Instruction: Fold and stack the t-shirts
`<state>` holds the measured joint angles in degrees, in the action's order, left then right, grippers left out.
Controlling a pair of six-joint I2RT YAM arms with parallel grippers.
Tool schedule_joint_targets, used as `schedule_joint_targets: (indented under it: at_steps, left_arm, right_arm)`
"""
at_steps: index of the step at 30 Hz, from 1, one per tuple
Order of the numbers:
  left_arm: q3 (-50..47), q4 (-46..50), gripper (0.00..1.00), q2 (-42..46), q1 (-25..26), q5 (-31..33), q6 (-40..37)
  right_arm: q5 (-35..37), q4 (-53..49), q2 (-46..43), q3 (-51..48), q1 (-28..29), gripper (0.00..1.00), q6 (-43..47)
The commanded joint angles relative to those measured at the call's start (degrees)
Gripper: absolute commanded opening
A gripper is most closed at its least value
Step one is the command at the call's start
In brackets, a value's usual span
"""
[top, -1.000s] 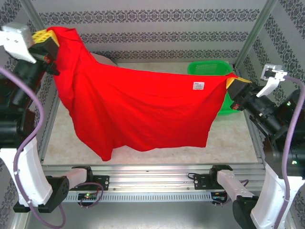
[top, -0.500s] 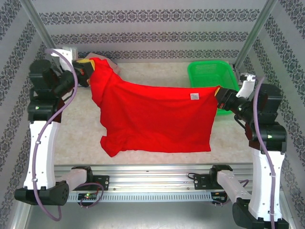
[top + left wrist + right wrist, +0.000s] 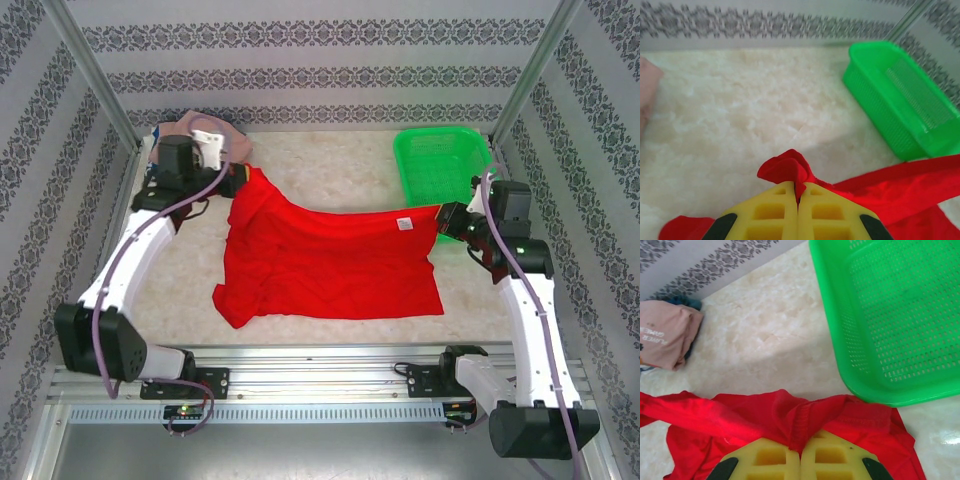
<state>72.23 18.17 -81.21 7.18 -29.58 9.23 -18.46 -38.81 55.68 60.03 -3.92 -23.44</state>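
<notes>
Lowered now, red t-shirt [image 3: 330, 262] is clamped by left tool [image 3: 798, 191] and right tool [image 3: 800, 450].

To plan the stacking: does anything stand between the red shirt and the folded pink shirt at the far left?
Nothing visible does, apart from the left arm itself. The left pincer holds the red shirt near the pink shirt, bare table between them. The basket stands far right, off that path.
</notes>
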Motion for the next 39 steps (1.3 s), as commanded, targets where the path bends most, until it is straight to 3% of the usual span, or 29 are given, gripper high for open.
schedule_joint_targets:
  at_steps: [1,9,17,21,23,26,30,39]
  left_arm:
    - [-1.8,0.1,0.0,-5.1,0.6,8.7,-0.1]
    - [0.0,0.4,0.0,-20.5,2.3,17.0,-0.4]
    - [-2.3,-2.0,0.0,-23.3,3.8,17.1,-0.3]
    - [-3.7,-3.5,0.39,-16.4,3.8,19.2,3.9]
    - [-1.1,0.1,0.48,-12.9,4.8,21.4,4.8]
    - [4.3,6.0,0.53,-11.4,9.9,25.1,2.8]
    - [14.8,18.2,0.52,-19.6,14.7,29.3,0.3]
    - [30.4,31.8,0.5,-35.5,16.0,32.1,-2.5]
  right_arm:
    - [2.0,4.7,1.8,-1.3,-0.6,0.0,1.0]
    - [2.4,6.0,5.4,-2.5,-0.6,0.0,1.8]
    - [2.8,5.9,6.4,-3.3,-0.5,0.0,2.5]
    - [2.8,5.4,6.4,-3.3,-0.5,0.0,3.1]
    - [2.6,5.1,6.0,-3.3,-0.5,0.0,3.4]
    - [2.5,5.0,5.8,-3.7,-0.5,0.0,3.8]
    - [2.0,5.2,5.8,-4.4,-0.5,0.0,4.0]
    - [1.6,5.7,5.5,-5.4,-0.5,0.0,4.2]
